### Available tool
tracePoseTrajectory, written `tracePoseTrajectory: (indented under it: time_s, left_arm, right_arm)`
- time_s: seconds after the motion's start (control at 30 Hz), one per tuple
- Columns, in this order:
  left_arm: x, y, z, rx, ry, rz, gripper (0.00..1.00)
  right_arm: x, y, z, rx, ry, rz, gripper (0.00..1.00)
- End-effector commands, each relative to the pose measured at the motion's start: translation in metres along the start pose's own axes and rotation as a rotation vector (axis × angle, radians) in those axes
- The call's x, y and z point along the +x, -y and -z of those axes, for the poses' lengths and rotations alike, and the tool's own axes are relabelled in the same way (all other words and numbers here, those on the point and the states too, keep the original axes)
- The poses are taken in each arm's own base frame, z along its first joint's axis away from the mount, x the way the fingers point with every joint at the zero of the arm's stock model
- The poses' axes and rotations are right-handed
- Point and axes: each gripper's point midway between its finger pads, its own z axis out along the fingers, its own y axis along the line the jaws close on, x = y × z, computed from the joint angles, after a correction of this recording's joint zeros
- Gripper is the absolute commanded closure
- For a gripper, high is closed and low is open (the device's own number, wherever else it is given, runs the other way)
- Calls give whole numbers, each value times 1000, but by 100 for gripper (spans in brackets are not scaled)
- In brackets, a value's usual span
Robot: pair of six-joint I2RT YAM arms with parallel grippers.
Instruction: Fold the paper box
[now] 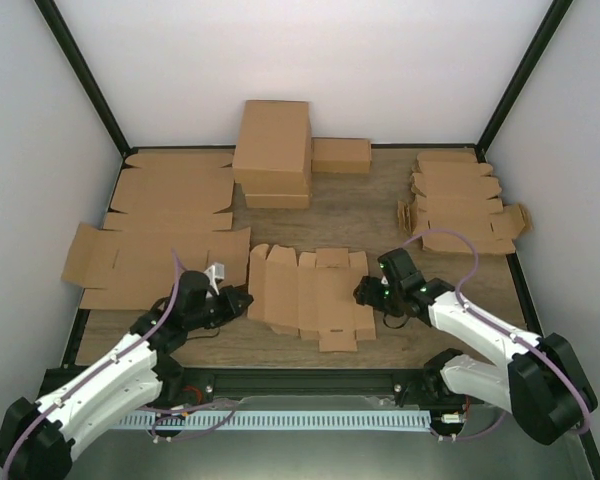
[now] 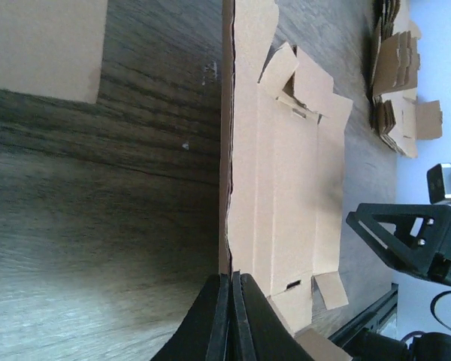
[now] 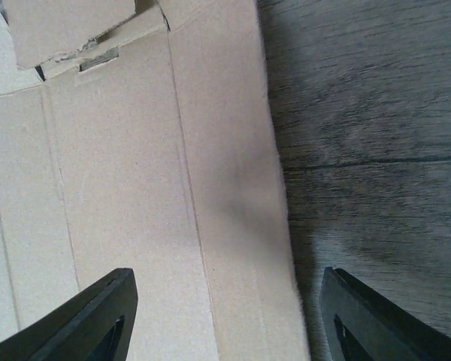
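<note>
Your right fingers (image 3: 98, 316) stand wide astride the right edge of the flat paper box (image 1: 315, 290), while your left fingers (image 2: 218, 323) pinch its left edge.

The paper box (image 1: 315, 292), a small brown die-cut cardboard blank with flaps, lies unfolded on the dark wood-grain table (image 1: 380, 205) between the two white-and-black arms. The left gripper (image 1: 242, 300) meets its left flap with fingers together, and that flap tilts up slightly. The right gripper (image 1: 365, 292) sits at the blank's right edge (its jaws are too small here to read). At the back stands a stack of closed brown cardboard boxes (image 1: 273, 150), with one lower closed brown box (image 1: 341, 155) touching its right side. Large flat brown cardboard sheets (image 1: 160, 225) cover the left side, and a pile of small brown blanks (image 1: 462, 200) lies at the right.
</note>
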Motion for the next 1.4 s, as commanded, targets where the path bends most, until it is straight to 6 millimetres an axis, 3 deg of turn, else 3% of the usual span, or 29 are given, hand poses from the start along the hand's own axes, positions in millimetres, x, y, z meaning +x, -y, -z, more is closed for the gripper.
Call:
tracePoseTrajectory:
  time_s: [0.0,0.3,0.47,0.57,0.67,0.77,0.9,1.13,1.27,1.37]
  left_arm:
    - [6,5,2,1,32,100,96]
    - [28,27,-4,-26,-12,62,89]
    - [30,28,-2,-59,9,6,43]
    - [12,29,10,-147,78,-81,21]
    - [-10,30,26,-268,147,-182,6]
    - [-28,51,30,-295,154,-327,4]
    - [-37,69,13,-335,91,-553,5]
    - [-45,112,-20,-234,78,-802,7]
    - [-50,132,-28,-199,77,-886,8]
    - [-41,153,-31,-108,39,-980,8]
  right_arm:
    - [-3,0,-3,6,2,-10,31]
    - [-25,4,-17,93,38,34,30]
    - [-40,-7,-31,86,39,97,30]
    - [-54,-17,-39,89,38,159,31]
    - [-68,-25,-44,104,47,221,33]
    - [-77,-35,-44,87,56,283,38]
    - [-76,-56,-33,-22,74,374,50]
    - [-73,-78,-12,-136,90,459,97]
    - [-70,-82,-6,-146,72,501,99]
    - [-73,-98,10,-190,93,563,99]
